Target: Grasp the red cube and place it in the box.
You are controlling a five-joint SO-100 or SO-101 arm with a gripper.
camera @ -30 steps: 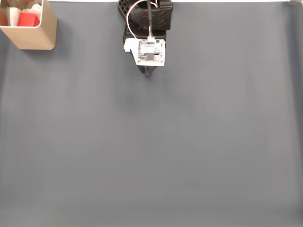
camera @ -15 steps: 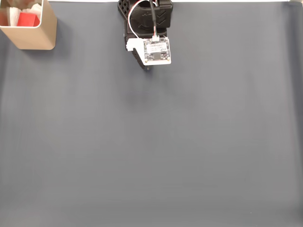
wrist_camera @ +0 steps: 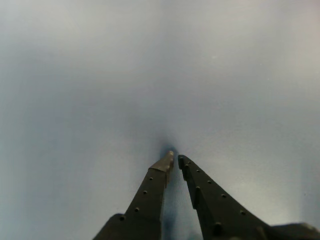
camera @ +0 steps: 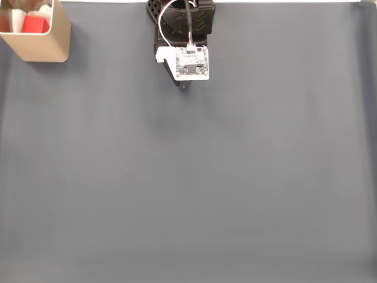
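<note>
**Jaws drawn in over bare mat, cube resting in the box**

We start with the jaws: in the wrist view the gripper (wrist_camera: 175,158) has its two dark fingers brought nearly together, a thin sliver of grey mat showing between them, wider toward the base and closing toward the tips. Nothing sits between them. The left finger (wrist_camera: 150,192) as that view shows it ends in a pale, worn-looking tip; the right finger (wrist_camera: 210,197) is dotted with small holes along its length. Their tips hang just above the mat (wrist_camera: 100,90), which is plain blue-grey and blurred further off, and a soft dark shadow gathers right at the tips.

Moving outward, we see in the fixed view the arm (camera: 182,23) folded close to its black base at the top middle of the picture. A white circuit board (camera: 192,62) rides on top of the wrist, with red and white wires looping up from it to the base. Below the board only a small dark point of the gripper (camera: 184,86) pokes out.

Farthest away, in the top left corner of the fixed view, we find the box (camera: 44,44), tan with rounded corners. The red cube (camera: 35,24) lies inside it, beside crumpled white material (camera: 15,17). Box and arm are well apart.
</note>
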